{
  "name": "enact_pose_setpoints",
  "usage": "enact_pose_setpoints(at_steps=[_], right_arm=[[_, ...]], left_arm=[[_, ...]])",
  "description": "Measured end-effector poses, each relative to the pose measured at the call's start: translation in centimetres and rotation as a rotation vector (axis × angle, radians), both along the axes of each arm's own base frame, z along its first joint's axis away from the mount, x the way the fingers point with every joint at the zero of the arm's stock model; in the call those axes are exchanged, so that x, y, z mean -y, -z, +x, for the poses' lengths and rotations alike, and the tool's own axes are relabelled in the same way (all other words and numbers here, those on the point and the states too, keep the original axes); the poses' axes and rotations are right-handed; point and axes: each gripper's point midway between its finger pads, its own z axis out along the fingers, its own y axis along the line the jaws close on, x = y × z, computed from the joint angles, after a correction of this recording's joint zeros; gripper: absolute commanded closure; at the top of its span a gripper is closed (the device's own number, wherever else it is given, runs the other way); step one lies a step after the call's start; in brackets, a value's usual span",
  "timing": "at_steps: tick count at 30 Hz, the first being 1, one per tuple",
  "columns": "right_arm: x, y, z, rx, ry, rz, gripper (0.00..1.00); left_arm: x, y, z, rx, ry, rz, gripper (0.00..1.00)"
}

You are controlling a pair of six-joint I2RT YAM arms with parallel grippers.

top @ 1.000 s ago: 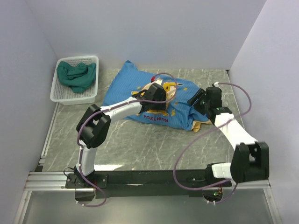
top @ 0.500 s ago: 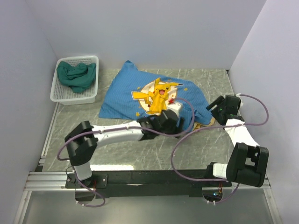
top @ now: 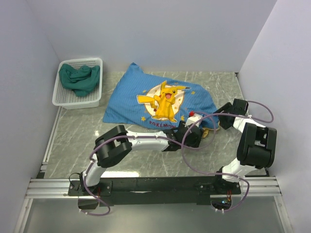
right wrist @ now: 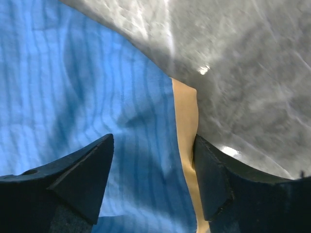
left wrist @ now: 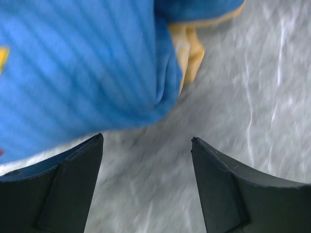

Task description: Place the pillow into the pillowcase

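Note:
The pillowcase (top: 160, 97) lies plump on the table, blue striped with a yellow cartoon print. Its mustard-yellow inner edge (top: 209, 131) shows at the near right corner. The pillow is not visible in any view. My left gripper (top: 198, 127) is open and empty by that corner. In the left wrist view it (left wrist: 146, 145) hangs over bare marble, just off the blue fabric (left wrist: 82, 63) and yellow hem (left wrist: 188, 48). My right gripper (top: 219, 119) is open at the case's right end. In the right wrist view it (right wrist: 153, 141) straddles blue fabric (right wrist: 97, 97) and the yellow hem (right wrist: 186, 116).
A white plastic basket (top: 63, 99) holding a green cloth (top: 79, 78) stands at the back left. Grey walls close in the marble table (top: 146, 155) on the left, back and right. The black rail with the arm bases runs along the near edge.
My left arm swept from on top of the print to the case's near right corner. My right arm folded back, its gripper now at the case's right end. The print is uncovered.

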Motion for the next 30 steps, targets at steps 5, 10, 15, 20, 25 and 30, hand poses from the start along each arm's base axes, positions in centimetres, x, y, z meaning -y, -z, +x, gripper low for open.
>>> enact_pose_setpoints(at_steps=[5,10,15,20,25,30], right_arm=[[0.0,-0.3,0.8,0.019,0.001,0.011,0.37],[0.0,-0.2,1.4,0.017,0.0,0.024,0.54],[0.3,-1.5,2.5,0.044,-0.002,0.016,0.8],[1.0,-3.5,3.9,0.067,0.012,-0.008,1.0],[2.7,-7.6,6.0,0.105,0.039,-0.071,1.0],[3.8,-13.6,8.1,0.154,0.039,-0.143,1.0]], left_arm=[[2.1,0.1,1.5,0.043,-0.057,-0.046,0.26],[4.0,0.5,3.3,0.09,-0.133,-0.07,0.51],[3.8,1.3,4.7,0.124,-0.215,-0.049,0.94],[1.8,1.8,4.7,0.125,-0.224,-0.024,0.99],[-2.5,-0.9,2.2,0.087,-0.151,-0.005,0.99],[-5.7,-9.4,-1.2,0.067,-0.03,-0.135,0.99]])
